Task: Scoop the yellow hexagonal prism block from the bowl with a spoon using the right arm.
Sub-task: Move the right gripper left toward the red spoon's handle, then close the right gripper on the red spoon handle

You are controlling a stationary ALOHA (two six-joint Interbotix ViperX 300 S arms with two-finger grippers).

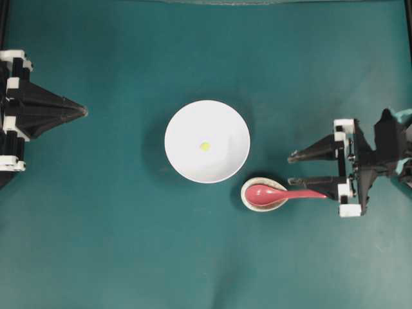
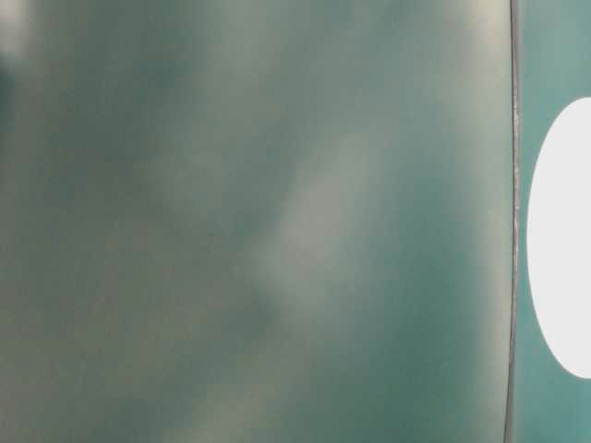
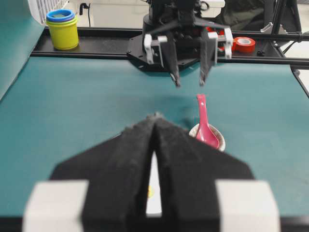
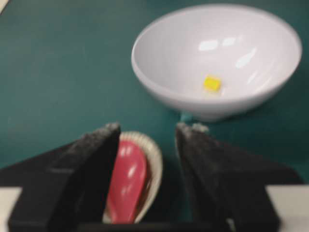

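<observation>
No writing shows on the bowl (image 1: 193, 164) or spoon (image 1: 270, 193).

Block (image 1: 205, 146) in bowl (image 1: 187, 161) — spoon (image 1: 273, 192) beside it.

Left gripper (image 1: 82, 111) sits at nine o'clock, fingers pressed into a single point aimed toward three o'clock, holding nothing. Over at three o'clock, the right gripper (image 1: 291, 169) points toward nine, its two black fingers (image 1: 315, 152) spread wide and parallel, nothing between them, wrist tilted downward.
</observation>
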